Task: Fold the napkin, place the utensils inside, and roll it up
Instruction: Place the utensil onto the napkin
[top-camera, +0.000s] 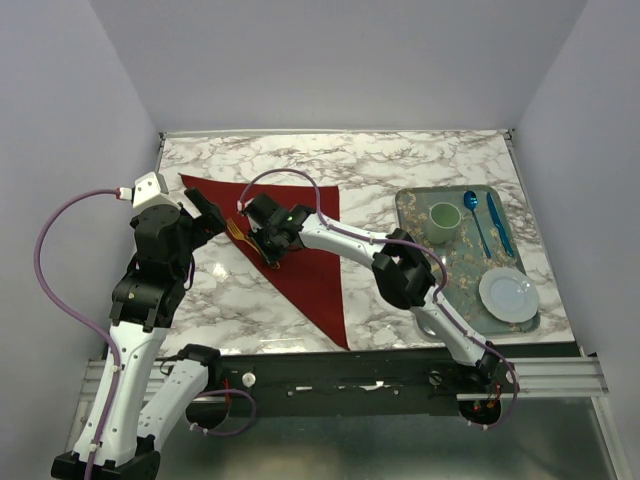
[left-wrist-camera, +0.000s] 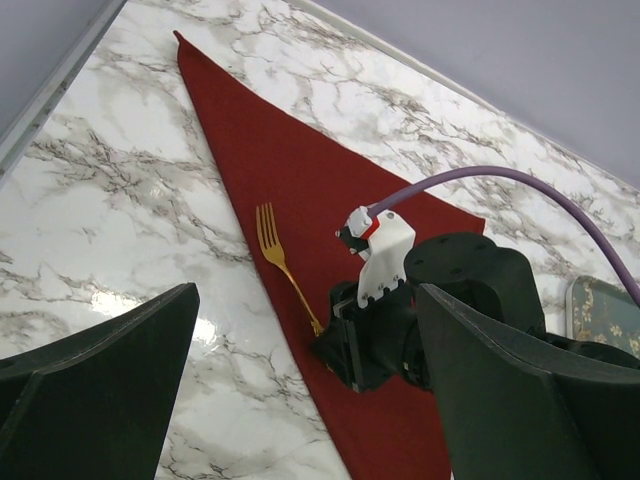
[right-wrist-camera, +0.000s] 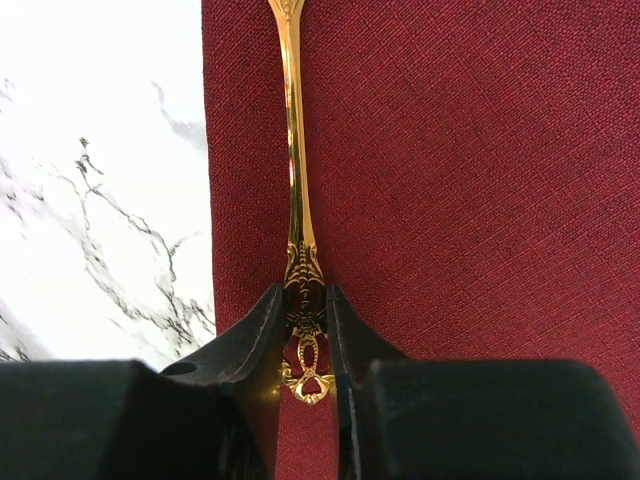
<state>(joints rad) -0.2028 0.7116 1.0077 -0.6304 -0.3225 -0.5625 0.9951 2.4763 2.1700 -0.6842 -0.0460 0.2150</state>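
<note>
1. Near edge: both arm bases are bolted to a rail at the bench's (top-camera: 400, 165) near side.
2. Napkin (top-camera: 310, 280): it lies flat on the marble, left of centre, and shows as a triangle. One point lies close to the near edge. The long side runs diagonally from the far left to the near edge.
3. Tray (top-camera: 460, 262): it sits at the right, well apart from the napkin. A white plate (top-camera: 508, 294) rests on its near end.
4. Fork (left-wrist-camera: 290, 275): gold, it lies along the napkin's left edge. The handle rests on the cloth just inside that edge, and the tines point far-left. The tines lie on the cloth too.
5. Right gripper (right-wrist-camera: 305, 305): it reaches across the napkin to the fork's ornate handle end. The jaws stand close on either side of the handle. Whether they pinch it or only flank it cannot be told.
6. Left gripper (top-camera: 212, 216): it hangs above bare marble just left of the napkin, aimed at the fork. The jaws are wide apart with nothing between them.
7. Far end of tray: a green cup (top-camera: 445, 218) and a blue spoon (top-camera: 476, 222) sit here, with a second blue utensil (top-camera: 499, 225) to the spoon's right.
</note>
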